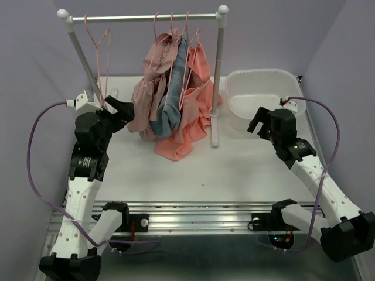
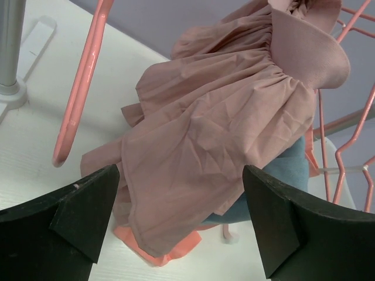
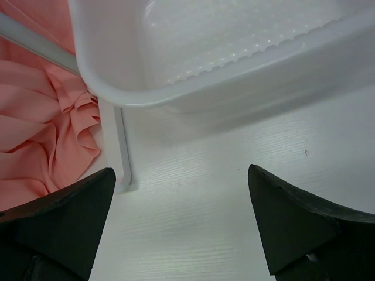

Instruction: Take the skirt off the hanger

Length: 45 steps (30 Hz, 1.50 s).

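A dusty-pink skirt [image 1: 150,91] hangs on a pink hanger [image 1: 157,35] from the white rack's rail [image 1: 146,17], beside a blue garment [image 1: 174,88] and a salmon garment [image 1: 196,99] that trails onto the table. In the left wrist view the skirt [image 2: 222,134] fills the middle, its hem between the open fingers. My left gripper [image 1: 124,109] is open, just left of the skirt's lower edge. An empty pink hanger [image 1: 99,52] hangs at the rail's left. My right gripper [image 1: 258,120] is open and empty, over the table in front of the white tub.
A white tub [image 1: 262,96] stands at the back right; its rim [image 3: 176,88] shows in the right wrist view. The rack's right post [image 1: 219,70] and foot [image 3: 120,158] stand between the clothes and the tub. The left post [image 2: 9,47] is close to my left gripper.
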Each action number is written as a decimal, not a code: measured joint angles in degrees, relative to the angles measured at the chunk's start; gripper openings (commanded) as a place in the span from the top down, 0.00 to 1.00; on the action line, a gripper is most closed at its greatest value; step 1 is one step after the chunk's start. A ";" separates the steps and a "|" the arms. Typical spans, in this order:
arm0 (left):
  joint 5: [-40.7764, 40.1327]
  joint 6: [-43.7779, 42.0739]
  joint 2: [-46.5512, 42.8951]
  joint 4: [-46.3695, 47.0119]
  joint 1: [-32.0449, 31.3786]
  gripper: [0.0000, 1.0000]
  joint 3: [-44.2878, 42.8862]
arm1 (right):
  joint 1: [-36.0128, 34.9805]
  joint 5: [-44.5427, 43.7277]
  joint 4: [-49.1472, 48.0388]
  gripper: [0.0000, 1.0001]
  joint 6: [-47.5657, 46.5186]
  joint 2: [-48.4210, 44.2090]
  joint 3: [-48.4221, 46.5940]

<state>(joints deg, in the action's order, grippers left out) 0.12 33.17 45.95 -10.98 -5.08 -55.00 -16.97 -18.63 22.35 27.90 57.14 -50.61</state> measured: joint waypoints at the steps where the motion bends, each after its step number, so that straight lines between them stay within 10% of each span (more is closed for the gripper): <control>1: 0.31 -0.04 -0.26 0.02 0.00 0.01 -0.04 | 0.00 0.00 0.00 0.00 0.02 0.15 0.00; 9: 5.29 -1.75 5.01 -0.20 -1.77 0.01 -13.77 | 0.00 0.39 -0.02 0.00 -0.02 0.33 0.00; 20: -1.11 -12.66 29.18 0.42 -26.32 0.01 -45.72 | 0.00 1.88 -0.02 0.00 -0.76 -0.66 0.00; 39: -3.56 -26.29 54.31 -3.65 -28.70 0.02 -63.39 | 0.00 2.21 -0.07 0.00 -2.01 -2.36 0.00; 45: -7.19 -27.41 57.35 -4.31 -28.70 0.41 -67.08 | 0.00 2.56 -0.07 0.00 -2.43 -2.36 0.00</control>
<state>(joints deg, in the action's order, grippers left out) -7.07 5.76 103.31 -15.29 -33.78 -122.08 -16.97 -16.08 22.28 25.47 54.78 -50.61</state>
